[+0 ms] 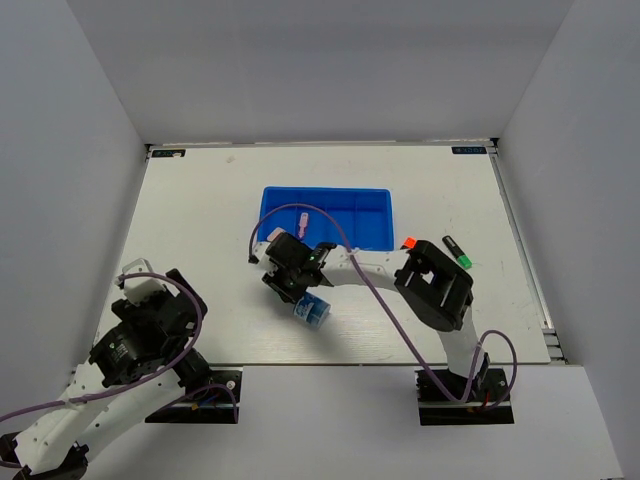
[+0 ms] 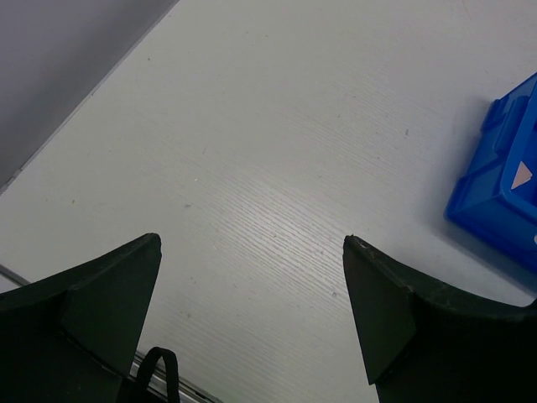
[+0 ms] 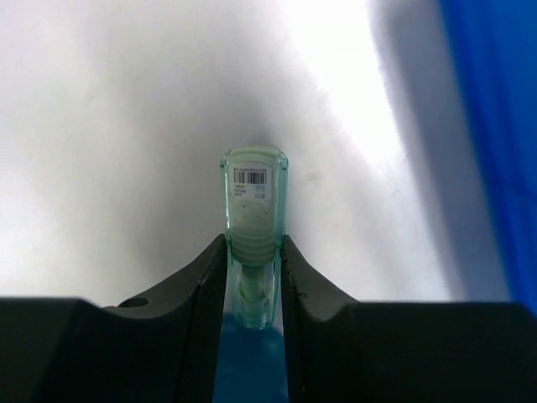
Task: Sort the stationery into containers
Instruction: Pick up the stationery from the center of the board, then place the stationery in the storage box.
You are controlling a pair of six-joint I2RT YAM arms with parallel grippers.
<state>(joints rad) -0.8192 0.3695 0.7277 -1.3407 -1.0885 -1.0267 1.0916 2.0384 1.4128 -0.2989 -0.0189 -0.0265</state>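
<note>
My right gripper (image 3: 252,245) is shut on a mint, clear-cased piece (image 3: 253,197) with a barcode label, held just above the white table. In the top view this gripper (image 1: 288,268) is in front of the blue tray's (image 1: 375,236) near left corner. A pink piece (image 1: 303,218) lies in the tray's left compartment. The blue-clear tape roll (image 1: 312,311) lies on the table just near of the gripper. An orange-capped highlighter (image 1: 408,243) and a green-capped highlighter (image 1: 458,252) lie right of the tray. My left gripper (image 2: 252,248) is open and empty over bare table at the near left (image 1: 145,290).
The tray's corner (image 2: 495,197) shows at the right of the left wrist view, and its blue wall (image 3: 495,126) at the right of the right wrist view. The right arm's elbow (image 1: 435,287) stands beside the highlighters. Grey walls enclose the table.
</note>
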